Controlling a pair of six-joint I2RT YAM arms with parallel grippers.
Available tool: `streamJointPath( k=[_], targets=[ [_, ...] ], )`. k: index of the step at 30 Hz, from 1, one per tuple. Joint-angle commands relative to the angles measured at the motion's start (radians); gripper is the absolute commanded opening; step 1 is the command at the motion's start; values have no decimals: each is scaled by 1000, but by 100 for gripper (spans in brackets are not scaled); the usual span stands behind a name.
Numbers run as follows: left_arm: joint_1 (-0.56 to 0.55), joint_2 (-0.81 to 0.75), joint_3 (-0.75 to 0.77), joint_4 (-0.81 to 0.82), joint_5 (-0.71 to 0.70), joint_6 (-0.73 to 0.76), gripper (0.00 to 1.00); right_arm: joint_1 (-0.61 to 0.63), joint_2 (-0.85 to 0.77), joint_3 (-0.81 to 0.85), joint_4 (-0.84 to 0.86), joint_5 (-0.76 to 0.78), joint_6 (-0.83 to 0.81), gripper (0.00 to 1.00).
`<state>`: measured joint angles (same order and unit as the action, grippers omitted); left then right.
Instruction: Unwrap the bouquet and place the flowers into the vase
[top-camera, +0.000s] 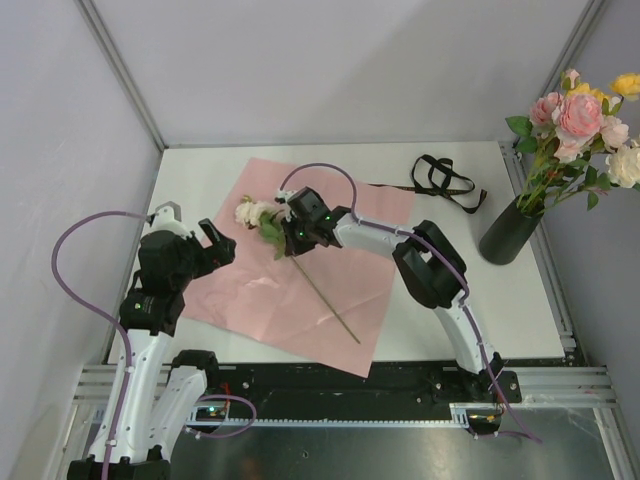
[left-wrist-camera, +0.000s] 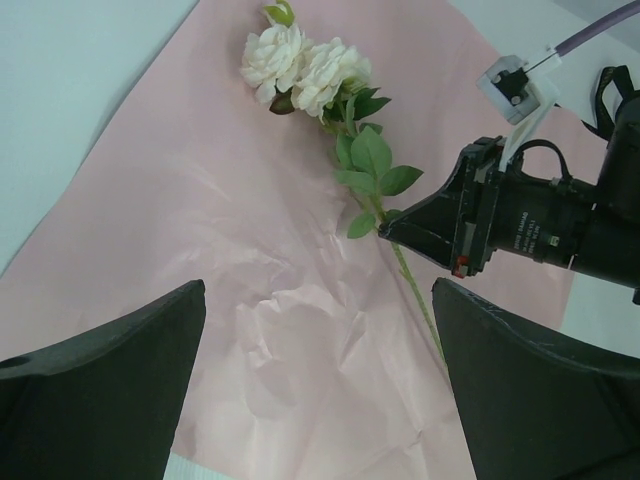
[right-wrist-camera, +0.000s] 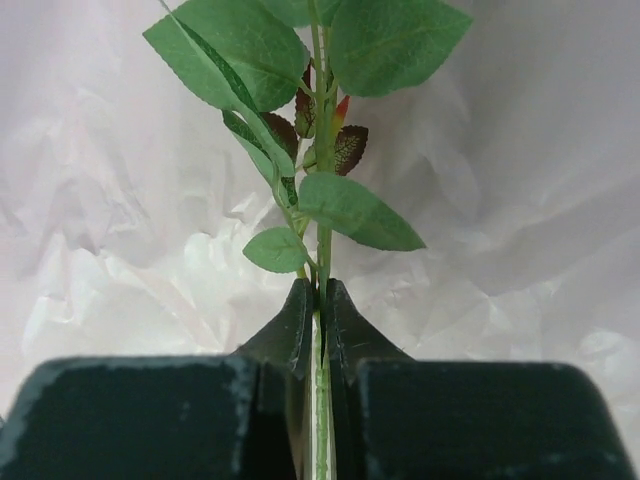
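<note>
Grip on a single stem: right pincer (right-wrist-camera: 318, 300) closed tight on the white-flowered stem (right-wrist-camera: 323, 262) just below its lowest leaves, thin green stalk running straight out between the fingertips. Ahead of that pincer, leaves and then two cream blooms (left-wrist-camera: 305, 65); behind it, bare stalk trailing back over the pink paper sheet (top-camera: 250, 290), spread flat and creased on the worktop (top-camera: 470, 310). Left pincer (left-wrist-camera: 315, 290) spread wide, holding nothing, hovering above the near-left part of the sheet, apart from the stem, with the right pincer's tip ahead of it and to its right. Well off to the right pincer's right, past the sheet's edge, vase (top-camera: 510, 232) upright near the worktop's right edge, flowers (top-camera: 575, 120) already in its mouth, pink, yellow and white heads leaning out to the right. Black ribbon (top-camera: 445, 180) loose on the worktop between sheet and vase, beyond the right forearm.
</note>
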<state>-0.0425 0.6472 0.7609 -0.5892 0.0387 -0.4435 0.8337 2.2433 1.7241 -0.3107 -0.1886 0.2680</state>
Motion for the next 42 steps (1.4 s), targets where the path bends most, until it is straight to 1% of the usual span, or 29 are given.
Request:
streamJointPath(
  k=[1,7,14,17,18,22,26,36,42],
  targets=[
    [9,-8,37,10,-18,13,100,-16,-117,-7,91,-1,-10,0],
    [9,-7,37,10,-19,12,100,-31,-216,-69,203,1,-31,0],
    [10,-6,35,10,-20,12,100,-46,-306,-33,230,22,-93,0],
    [9,-6,36,11,-20,12,100,-44,-382,-49,265,49,-146,0],
    [9,-5,36,10,-20,11,100,-41,-411,-73,283,59,-174,0],
    [9,-4,37,10,-19,11,100,-20,-561,-213,447,151,-271,0],
    [9,0,37,11,-17,11,100,-12,-716,-342,552,224,-353,0],
    [9,3,37,11,-10,8,99,-12,-1123,-662,744,394,-578,0],
    [9,4,37,10,-7,8,100,-18,-1352,-810,793,487,-692,0]
  ],
)
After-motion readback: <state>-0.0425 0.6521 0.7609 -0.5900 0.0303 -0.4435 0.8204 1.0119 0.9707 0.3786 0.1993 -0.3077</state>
